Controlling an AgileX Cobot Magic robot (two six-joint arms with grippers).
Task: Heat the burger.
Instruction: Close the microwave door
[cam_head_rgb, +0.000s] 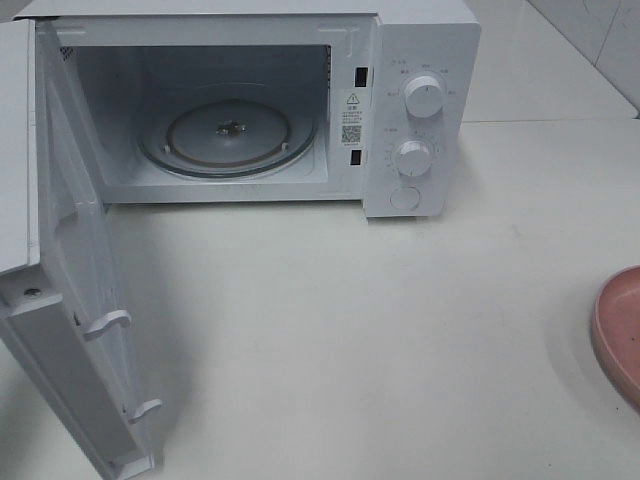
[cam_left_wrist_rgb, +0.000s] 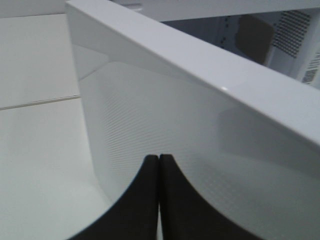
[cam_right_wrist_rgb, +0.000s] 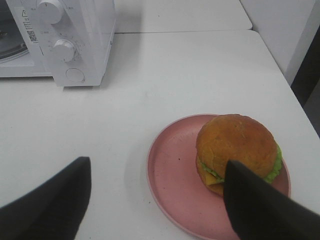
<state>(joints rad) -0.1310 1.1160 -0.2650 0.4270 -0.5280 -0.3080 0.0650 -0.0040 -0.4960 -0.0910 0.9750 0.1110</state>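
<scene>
The burger (cam_right_wrist_rgb: 235, 142), with a golden-brown bun and green filling showing, sits on a pink plate (cam_right_wrist_rgb: 170, 175) in the right wrist view. My right gripper (cam_right_wrist_rgb: 157, 170) is open above the plate, one finger (cam_right_wrist_rgb: 260, 205) in front of the burger's near side and the other finger (cam_right_wrist_rgb: 50, 200) over bare table; nothing is held. The left gripper (cam_left_wrist_rgb: 158, 167) is shut and empty, its fingertips pressed together close to the outer face of the microwave door (cam_left_wrist_rgb: 200, 150). Neither gripper shows in the high view, where only the plate's edge (cam_head_rgb: 622, 330) appears at the right.
The white microwave (cam_head_rgb: 420, 100) stands at the back with its door (cam_head_rgb: 70, 300) swung wide open to the left. A glass turntable (cam_head_rgb: 230, 135) lies inside the empty cavity. Two knobs (cam_head_rgb: 424, 97) and a button are on its right panel. White tabletop (cam_head_rgb: 350, 320) spreads between microwave and plate.
</scene>
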